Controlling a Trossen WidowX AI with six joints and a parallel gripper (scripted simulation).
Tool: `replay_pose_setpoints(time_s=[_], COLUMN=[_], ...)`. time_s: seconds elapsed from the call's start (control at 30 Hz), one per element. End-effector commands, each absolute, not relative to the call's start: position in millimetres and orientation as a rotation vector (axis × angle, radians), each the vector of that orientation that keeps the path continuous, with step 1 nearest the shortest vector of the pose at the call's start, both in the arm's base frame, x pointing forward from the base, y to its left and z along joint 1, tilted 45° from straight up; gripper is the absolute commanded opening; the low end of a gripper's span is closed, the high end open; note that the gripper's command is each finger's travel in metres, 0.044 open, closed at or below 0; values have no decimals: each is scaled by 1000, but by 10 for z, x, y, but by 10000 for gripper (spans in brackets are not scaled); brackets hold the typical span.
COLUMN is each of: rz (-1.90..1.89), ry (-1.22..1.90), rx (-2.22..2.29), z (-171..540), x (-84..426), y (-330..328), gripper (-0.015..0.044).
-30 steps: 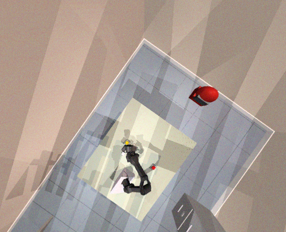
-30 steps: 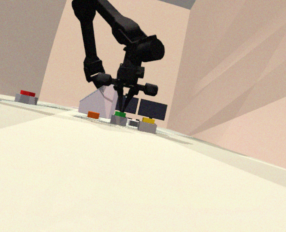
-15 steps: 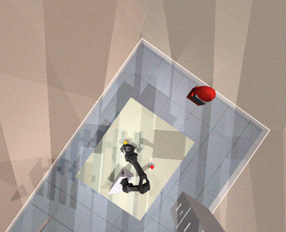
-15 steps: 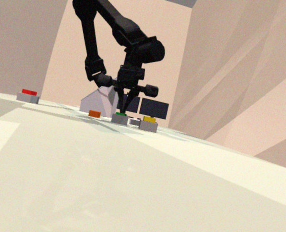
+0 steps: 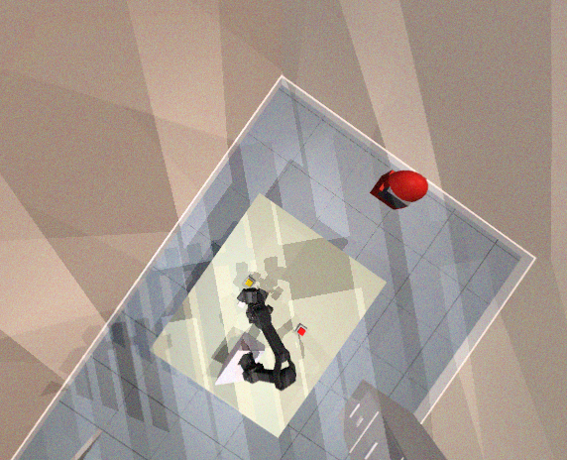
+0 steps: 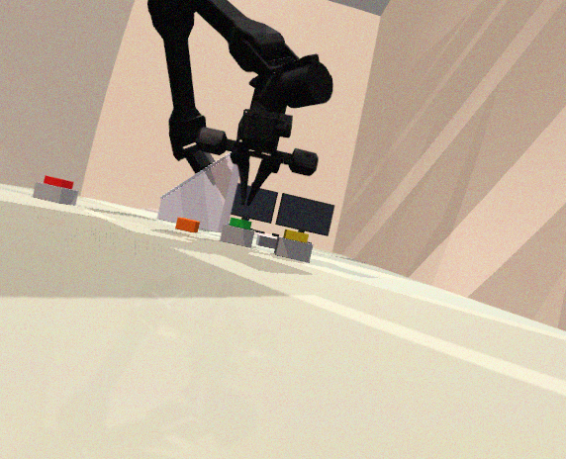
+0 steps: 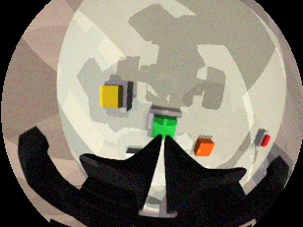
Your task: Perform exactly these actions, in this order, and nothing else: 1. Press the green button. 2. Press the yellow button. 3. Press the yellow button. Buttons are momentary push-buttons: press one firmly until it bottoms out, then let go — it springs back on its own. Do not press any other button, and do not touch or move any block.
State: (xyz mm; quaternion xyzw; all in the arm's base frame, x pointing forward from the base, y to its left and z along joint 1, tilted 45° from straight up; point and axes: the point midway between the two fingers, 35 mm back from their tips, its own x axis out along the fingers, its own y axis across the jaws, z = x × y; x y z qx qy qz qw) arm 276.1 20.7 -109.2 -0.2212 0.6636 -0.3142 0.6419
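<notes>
The jaws (image 6: 246, 202) are pinched nearly shut on nothing, their tips forming a single point. The green button (image 6: 239, 223) sits directly beneath that point — a small gap seems to remain in the exterior view, though contact cannot be ruled out. The yellow button (image 6: 296, 235) lies just to one side, so the press is judged a straight descent.
</notes>
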Motion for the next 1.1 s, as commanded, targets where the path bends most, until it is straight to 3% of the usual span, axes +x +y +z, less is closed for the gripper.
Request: replay_pose_setpoints(time_s=[0.0, 0.27, 0.63, 1.07], rz=[-720, -721, -718, -720], ry=[1519, 1520, 1517, 1515], rx=[-498, -496, -490, -492], z=[-1027, -630, -1183, -1644], x=[2767, 2811, 3275, 3230], y=[264, 653, 1191, 759], gripper=[20, 20, 20, 20])
